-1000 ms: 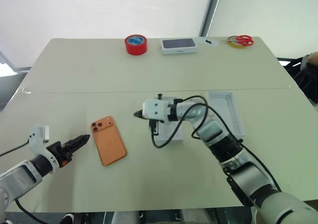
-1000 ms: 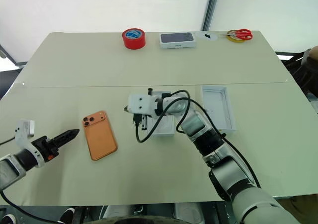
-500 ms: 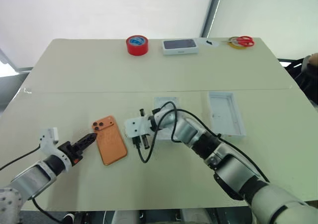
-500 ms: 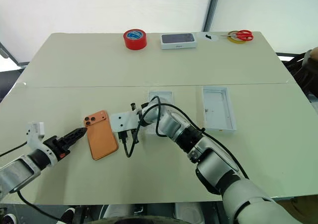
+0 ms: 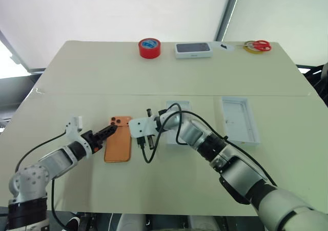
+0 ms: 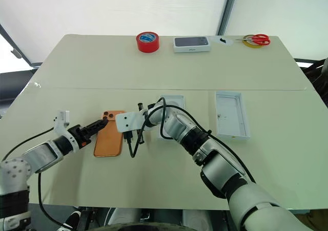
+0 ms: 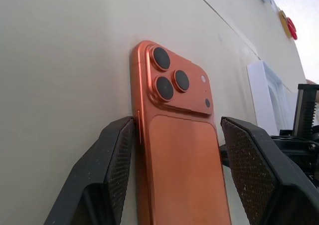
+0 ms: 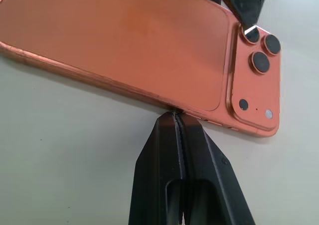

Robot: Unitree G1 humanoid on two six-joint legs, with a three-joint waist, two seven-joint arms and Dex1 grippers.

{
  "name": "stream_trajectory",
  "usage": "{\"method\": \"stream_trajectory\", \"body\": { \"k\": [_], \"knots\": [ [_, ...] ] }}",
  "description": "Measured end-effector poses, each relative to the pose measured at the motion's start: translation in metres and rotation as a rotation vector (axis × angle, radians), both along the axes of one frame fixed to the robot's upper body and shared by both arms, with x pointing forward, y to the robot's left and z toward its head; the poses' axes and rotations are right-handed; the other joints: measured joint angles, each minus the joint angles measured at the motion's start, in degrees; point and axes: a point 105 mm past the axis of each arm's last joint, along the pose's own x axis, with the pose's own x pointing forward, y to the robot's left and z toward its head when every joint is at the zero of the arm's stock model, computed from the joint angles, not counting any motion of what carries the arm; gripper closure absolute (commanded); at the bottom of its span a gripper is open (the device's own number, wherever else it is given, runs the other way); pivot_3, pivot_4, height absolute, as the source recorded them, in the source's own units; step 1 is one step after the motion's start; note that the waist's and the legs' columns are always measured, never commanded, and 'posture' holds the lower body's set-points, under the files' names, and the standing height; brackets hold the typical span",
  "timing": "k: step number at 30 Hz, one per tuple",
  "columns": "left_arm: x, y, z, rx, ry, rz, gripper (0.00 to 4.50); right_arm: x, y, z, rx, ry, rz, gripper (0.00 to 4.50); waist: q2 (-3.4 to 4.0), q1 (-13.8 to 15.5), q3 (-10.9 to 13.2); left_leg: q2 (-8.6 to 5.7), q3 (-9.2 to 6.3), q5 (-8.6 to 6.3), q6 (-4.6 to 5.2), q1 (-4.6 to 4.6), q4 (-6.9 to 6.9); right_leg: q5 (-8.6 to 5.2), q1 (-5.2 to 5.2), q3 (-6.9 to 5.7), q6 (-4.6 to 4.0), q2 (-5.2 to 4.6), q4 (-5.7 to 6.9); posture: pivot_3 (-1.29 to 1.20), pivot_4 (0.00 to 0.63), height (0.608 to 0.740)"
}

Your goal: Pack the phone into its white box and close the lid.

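My left gripper has its fingers half open, tips at the lens end of the phone, which lies flat on the table with its lenses up. My right gripper is pinched shut, tip pressed against the phone's right long edge. I judge it stiff, slick and thin, so the long edges near the middle are the place to squeeze. Beyond my right fingers sits the box, then the lid farther off.
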Motion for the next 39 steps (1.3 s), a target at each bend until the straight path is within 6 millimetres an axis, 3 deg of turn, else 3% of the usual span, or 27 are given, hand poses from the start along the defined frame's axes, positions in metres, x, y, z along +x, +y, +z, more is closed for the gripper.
{"method": "stream_trajectory", "body": {
  "k": [19, 22, 26, 39],
  "knots": [
    [-0.025, -0.004, -0.002, -0.053, 0.094, -0.185, 1.57, 0.002, -0.001, 0.002, 0.013, -0.018, -0.019, 4.46, -0.01, -1.78, 0.0, 0.01, -0.01, -0.04, 0.05, -0.02, -0.1, 0.0, -0.04, 0.0, 0.0, 0.0, -0.08, 0.0, 0.15, 0.74],
    [-0.025, -0.003, -0.004, -0.063, 0.105, -0.18, 2.41, 0.002, -0.001, 0.002, 0.013, -0.018, -0.021, 4.5, -0.01, -1.85, 0.0, 0.0, -0.01, -0.04, 0.05, -0.02, -0.12, 0.0, -0.05, 0.0, 0.0, 0.0, -0.08, 0.0, 0.15, 0.74],
    [-0.027, -0.004, -0.005, -0.106, 0.105, -0.193, 4.19, 0.003, -0.001, 0.002, 0.014, -0.017, -0.024, 4.5, -0.05, -1.84, -0.01, 0.0, -0.03, -0.05, 0.05, -0.04, -0.13, 0.0, -0.06, 0.0, 0.0, 0.0, -0.09, 0.0, 0.15, 0.74],
    [-0.029, -0.006, -0.003, -0.2, 0.102, -0.195, 4.49, 0.004, -0.003, 0.002, 0.024, -0.007, -0.042, 4.5, -0.11, -1.98, -0.08, 0.0, -0.07, -0.1, 0.12, -0.01, -0.23, 0.0, -0.09, 0.0, 0.0, -0.01, -0.1, 0.0, 0.15, 0.74]
  ]
}}
